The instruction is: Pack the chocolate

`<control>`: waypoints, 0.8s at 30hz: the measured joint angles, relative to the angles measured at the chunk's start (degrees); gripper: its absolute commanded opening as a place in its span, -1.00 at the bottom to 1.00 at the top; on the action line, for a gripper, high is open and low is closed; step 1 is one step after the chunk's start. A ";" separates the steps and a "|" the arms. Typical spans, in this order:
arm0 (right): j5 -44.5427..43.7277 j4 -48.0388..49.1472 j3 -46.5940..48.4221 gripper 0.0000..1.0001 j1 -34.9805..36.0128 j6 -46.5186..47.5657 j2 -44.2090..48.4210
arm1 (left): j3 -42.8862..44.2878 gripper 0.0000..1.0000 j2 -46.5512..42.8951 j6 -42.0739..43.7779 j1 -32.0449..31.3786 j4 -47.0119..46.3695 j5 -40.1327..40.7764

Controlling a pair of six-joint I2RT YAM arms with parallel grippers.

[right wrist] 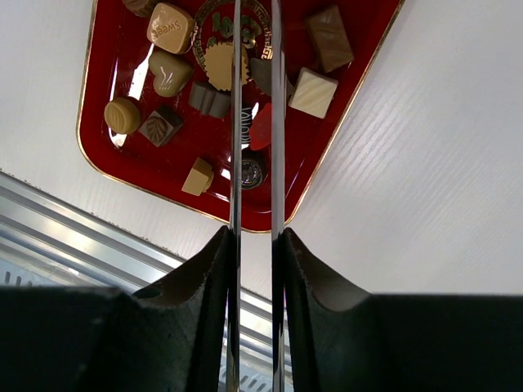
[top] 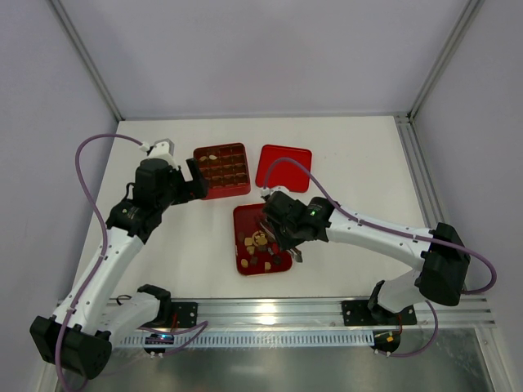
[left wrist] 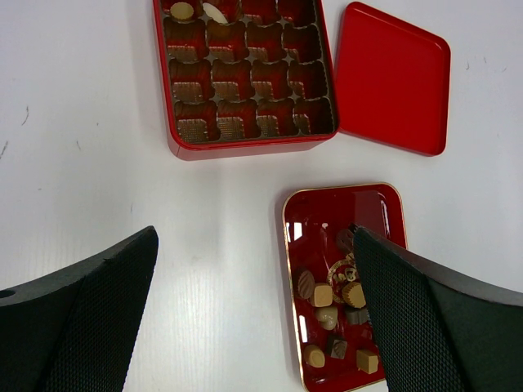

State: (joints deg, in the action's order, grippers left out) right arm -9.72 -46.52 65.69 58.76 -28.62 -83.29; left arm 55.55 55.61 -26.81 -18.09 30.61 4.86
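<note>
What worries us most is the trip across the table (top: 359, 171). The compartmented box (left wrist: 245, 73) sits at the upper left of the left wrist view and the tray (left wrist: 327, 214) at the lower right, well apart. A piece pinched off-centre could slip out on the way and land on the white surface. The box's cells are small, so a piece lowered askew may straddle a divider rather than drop in.

Closer in, the right gripper (right wrist: 256, 98) carries two thin metal blades, parallel with only a narrow gap, reaching over the crowded part of the tray. We judge they could nudge a neighbour or squeeze two pieces at once. We cannot tell whether anything is clamped between them.

The box is nearly all vacant. Only two cells at its upper left corner are filled, one with a round light brown piece and one with a cream oval. The flat lid (left wrist: 392, 77) lies just beside it at the upper right, with nothing on it. The tray holds the rest of the chocolate (right wrist: 167, 72): about a dozen loose pieces, tan, dark and cream, square and round, jumbled around a gold emblem on its floor. The left gripper (left wrist: 253, 245) hangs spread wide, holding nothing, over the table near the box.
</note>
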 measured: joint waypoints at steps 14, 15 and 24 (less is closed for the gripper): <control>-0.63 -1.18 1.90 -0.48 0.00 -0.04 0.04 | 0.00 1.00 0.00 -0.02 0.00 0.00 0.00; -0.70 -1.38 2.16 -0.48 0.00 -0.07 0.04 | 0.00 0.99 0.00 -0.02 0.00 0.00 0.00; -1.36 -1.95 3.56 -0.48 0.00 -0.04 0.04 | 0.00 1.00 0.00 -0.02 0.00 0.00 0.00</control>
State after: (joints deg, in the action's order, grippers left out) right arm -11.07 -48.47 69.25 58.76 -28.67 -83.24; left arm 55.55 55.61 -26.83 -18.09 30.61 4.86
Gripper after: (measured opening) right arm 0.308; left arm 0.996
